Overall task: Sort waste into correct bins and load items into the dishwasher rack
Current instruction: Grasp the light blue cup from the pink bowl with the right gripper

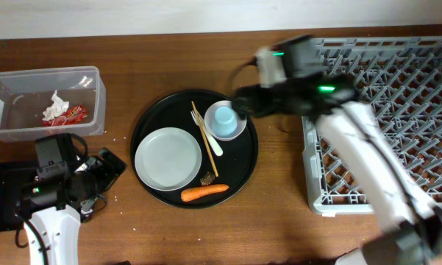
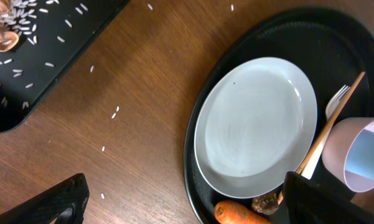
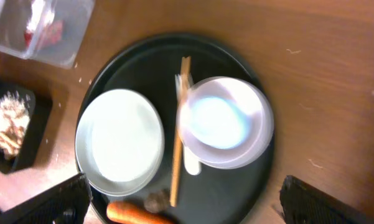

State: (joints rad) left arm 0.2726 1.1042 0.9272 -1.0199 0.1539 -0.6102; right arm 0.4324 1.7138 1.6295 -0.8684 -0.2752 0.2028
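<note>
A round white plate (image 1: 168, 158) lies on the round black tray (image 1: 151, 118). Next to it stands a white bowl (image 1: 239, 130) with a light blue cup (image 1: 222, 118) in it. A thin wooden stick, an orange carrot (image 1: 204, 192) and a brownish scrap (image 1: 207, 177) also lie there. My right gripper (image 1: 243, 99) hovers open above the bowl (image 3: 255, 143), its jaws (image 3: 187, 208) empty. My left gripper (image 1: 107, 165) is open and empty (image 2: 187, 205) at the tray's left edge, near the plate (image 2: 255, 124) and carrot (image 2: 236, 213). The grey dishwasher rack (image 1: 397, 81) is at the right.
The clear tub (image 1: 95, 96) at the back left holds white tissue (image 1: 56, 107) and a red wrapper (image 1: 75, 112). The shallow black rectangular tray (image 1: 4, 191) at the front left holds grainy scraps (image 2: 12, 12). Loose grains dot the table (image 2: 115, 112). A white utensil (image 1: 215, 143) lies by the stick.
</note>
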